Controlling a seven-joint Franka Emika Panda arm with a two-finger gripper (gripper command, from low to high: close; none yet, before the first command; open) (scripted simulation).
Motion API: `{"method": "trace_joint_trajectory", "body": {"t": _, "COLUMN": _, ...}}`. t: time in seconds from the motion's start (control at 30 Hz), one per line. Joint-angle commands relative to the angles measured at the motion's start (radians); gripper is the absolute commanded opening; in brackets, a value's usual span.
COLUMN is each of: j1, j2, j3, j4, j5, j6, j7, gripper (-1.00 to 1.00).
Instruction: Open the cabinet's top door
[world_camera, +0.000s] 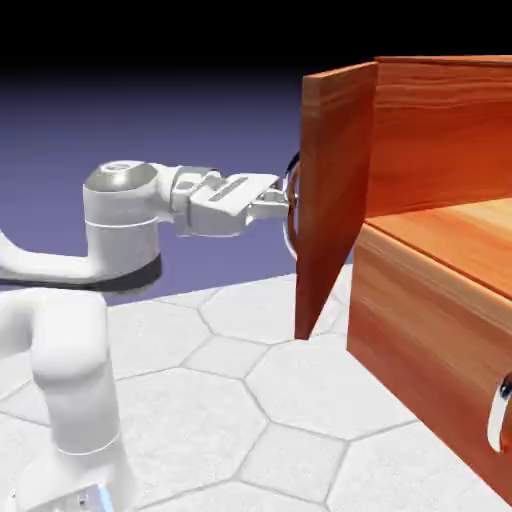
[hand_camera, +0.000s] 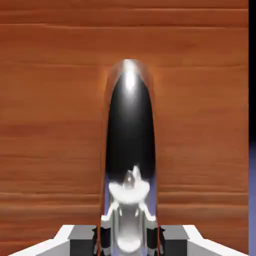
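Observation:
The reddish-brown wood-grain cabinet (world_camera: 440, 300) fills the right of the exterior view. Its top door (world_camera: 335, 190) is swung well out from the cabinet front, its outer face toward the arm. My gripper (world_camera: 282, 203) reaches in from the left and is shut on the door's curved silver handle (world_camera: 291, 200). In the hand view the silver handle (hand_camera: 130, 145) stands large between my fingertips (hand_camera: 105, 235), with the door's wood (hand_camera: 50, 125) filling the frame behind it. The lower panel stays closed, its own silver handle (world_camera: 498, 415) at the right edge.
The white hexagon-tiled floor (world_camera: 250, 400) spreads below the arm and the swung door. The robot's white base column (world_camera: 70, 400) stands at the lower left. A thin strip of blue backdrop (hand_camera: 252, 190) shows past the door's edge in the hand view.

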Motion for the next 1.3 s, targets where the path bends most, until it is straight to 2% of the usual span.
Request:
{"method": "trace_joint_trajectory", "body": {"t": 0.0, "j1": 0.002, "j2": -0.024, "j3": 0.027, "j4": -0.012, "j5": 0.045, "j6": -0.02, "j7": -0.021, "gripper": -1.0}}
{"method": "trace_joint_trajectory", "body": {"t": 0.37, "j1": 0.124, "j2": -0.207, "j3": 0.396, "j4": -0.065, "j5": 0.501, "j6": -0.322, "j7": -0.174, "gripper": -1.0}}
{"method": "trace_joint_trajectory", "body": {"t": 0.73, "j1": 0.198, "j2": -0.158, "j3": 0.794, "j4": 0.058, "j5": 0.858, "j6": -0.655, "j7": -0.181, "gripper": -1.0}}
{"method": "trace_joint_trajectory", "body": {"t": 0.87, "j1": 0.156, "j2": -0.104, "j3": 0.939, "j4": 0.161, "j5": 0.981, "j6": -0.787, "j7": -0.173, "gripper": -1.0}}
{"method": "trace_joint_trajectory", "body": {"t": 1.1, "j1": -0.066, "j2": -0.328, "j3": 1.057, "j4": 0.184, "j5": 1.248, "j6": -0.679, "j7": -0.39, "gripper": -1.0}}
{"method": "trace_joint_trajectory", "body": {"t": 1.27, "j1": -0.162, "j2": -0.293, "j3": 1.161, "j4": 0.366, "j5": 1.326, "j6": -0.868, "j7": -0.393, "gripper": -1.0}}
